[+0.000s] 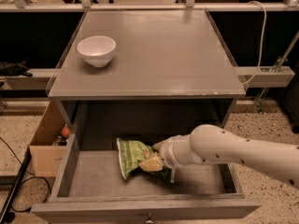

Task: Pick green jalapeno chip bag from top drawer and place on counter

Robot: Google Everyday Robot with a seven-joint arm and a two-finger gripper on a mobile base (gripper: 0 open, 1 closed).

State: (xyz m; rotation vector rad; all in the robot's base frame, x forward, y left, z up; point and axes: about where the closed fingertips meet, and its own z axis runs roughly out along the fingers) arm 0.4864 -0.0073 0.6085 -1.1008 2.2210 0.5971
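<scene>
Standing pulled out at the front, the drawer (93, 176) shows its small knob (149, 217) on the near face. On its grey bottom, near the middle, lies the green chip bag (131, 154), crumpled and tilted. The hand (156, 161) is closing on the bag's right edge, and its white arm (233, 148) reaches in from the right. A cardboard box (46, 143) sits on the floor left of the drawer. Above and behind, the tabletop (163, 55) carries a white bowl (96, 50) near its left side.

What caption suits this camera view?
Gripper at the green jalapeno chip bag inside the open top drawer, below the counter.
</scene>
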